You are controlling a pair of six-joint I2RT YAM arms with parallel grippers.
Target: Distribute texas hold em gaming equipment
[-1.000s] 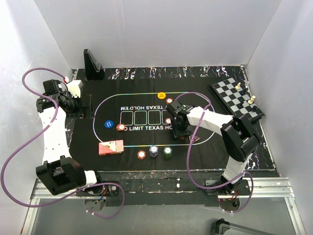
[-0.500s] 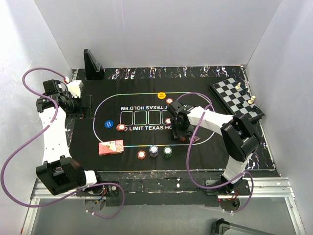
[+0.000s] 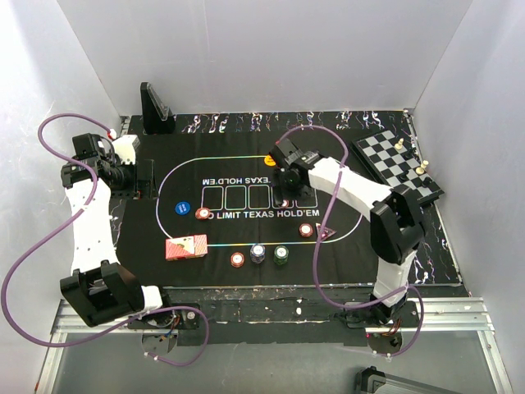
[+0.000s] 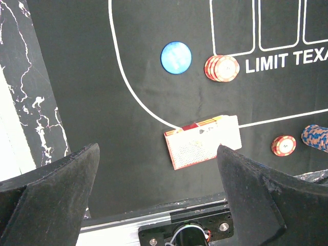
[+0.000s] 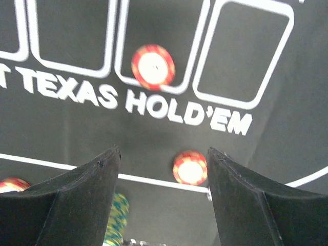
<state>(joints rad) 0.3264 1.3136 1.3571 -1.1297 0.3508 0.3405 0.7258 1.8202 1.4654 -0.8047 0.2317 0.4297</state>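
Right gripper (image 5: 163,154) is hovering jaws apart, empty, over two red chips (image 5: 153,66) sitting on the mat (image 5: 77,123) by HOLD'EM; left gripper (image 4: 158,148) is hanging wide open, card deck (image 4: 202,147) lying near-left.

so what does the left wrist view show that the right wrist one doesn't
Only the left wrist: the red-backed deck of cards, a blue round chip and the marbled surface beside the mat. Only the right wrist: a red-and-white chip lying on a card-box outline, a green chip stack and the full HOLD'EM lettering. Both: the black poker mat with its white print, and an open, empty gripper, the left gripper and the right gripper.
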